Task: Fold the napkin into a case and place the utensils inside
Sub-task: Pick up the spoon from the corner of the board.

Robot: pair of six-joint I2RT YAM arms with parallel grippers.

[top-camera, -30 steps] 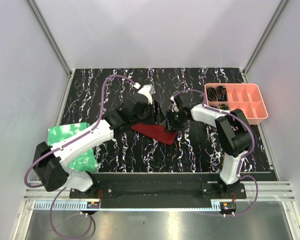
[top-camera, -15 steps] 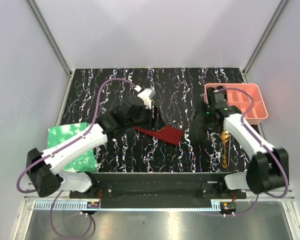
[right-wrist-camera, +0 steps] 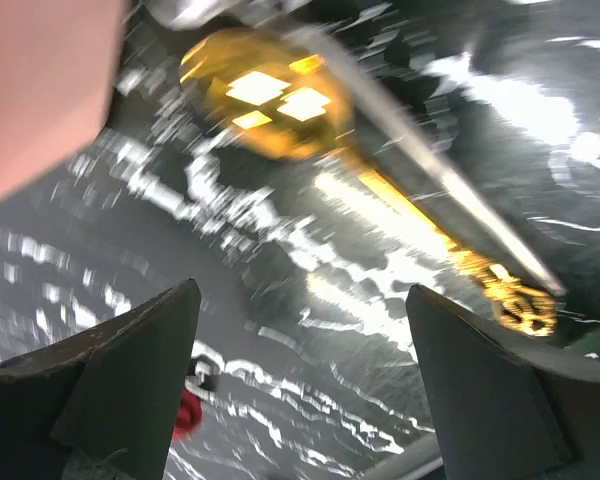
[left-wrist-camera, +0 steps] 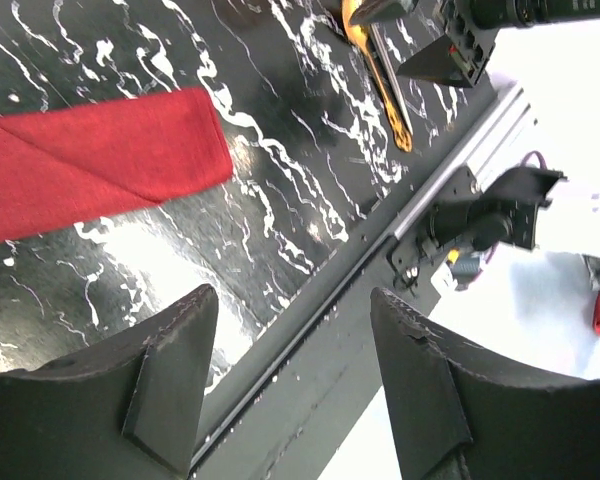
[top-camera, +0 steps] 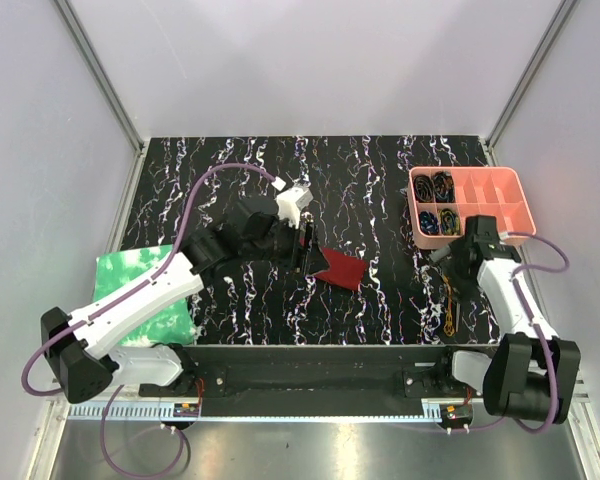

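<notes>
Overhead, your right pincer [top-camera: 452,262] has swung off the folded case [top-camera: 342,268] and now hovers, spread, over the gold utensils [top-camera: 448,300] at four o'clock on the counter [top-camera: 380,170]; pickup looks next. Left wrist: the left pincer [left-wrist-camera: 292,310] stands spread, case [left-wrist-camera: 90,160] at ten o'clock. Right wrist: utensils [right-wrist-camera: 280,100] at twelve o'clock, untouched.

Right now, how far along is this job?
Done: the napkin lies folded into a layered strip. In hand: nothing; the left gripper and right gripper are open, the right above the gold utensils. Left: they lie on the table, not inside the napkin.
</notes>
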